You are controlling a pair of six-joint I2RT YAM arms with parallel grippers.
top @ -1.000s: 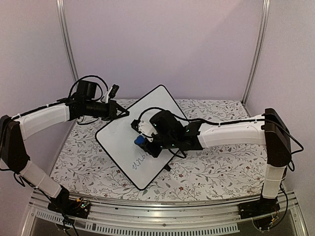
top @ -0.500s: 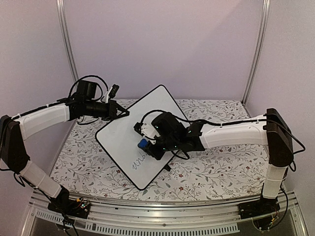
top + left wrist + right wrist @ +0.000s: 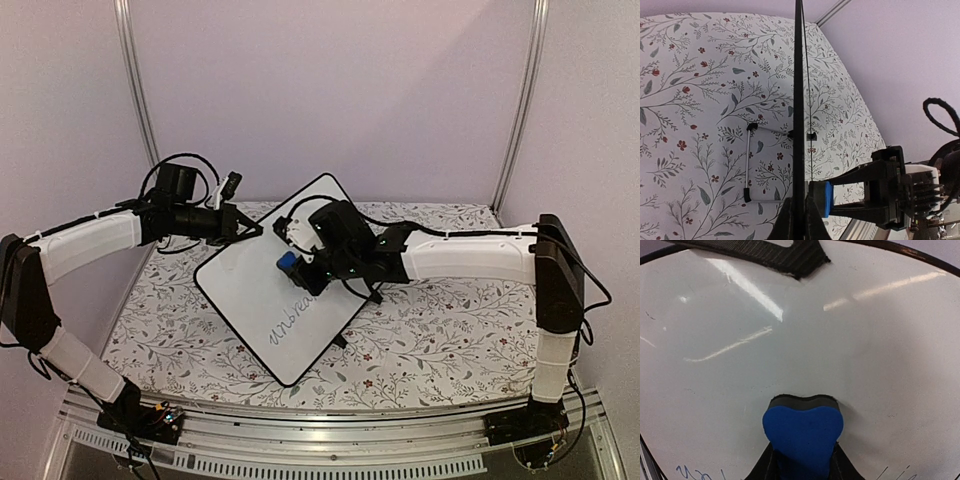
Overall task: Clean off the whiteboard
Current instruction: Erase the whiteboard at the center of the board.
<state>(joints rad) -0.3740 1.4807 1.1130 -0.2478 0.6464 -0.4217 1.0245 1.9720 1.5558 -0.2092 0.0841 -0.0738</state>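
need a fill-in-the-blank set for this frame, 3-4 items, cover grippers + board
1. The right gripper presses a ____ eraser against the board.
2. The left gripper is ____ on the rim of the whiteboard.
3. The dark handwriting lies ____ the eraser and the board's near corner.
4. The tablecloth under the board has a ____ pattern.

Missing words: blue; shut; between; floral.
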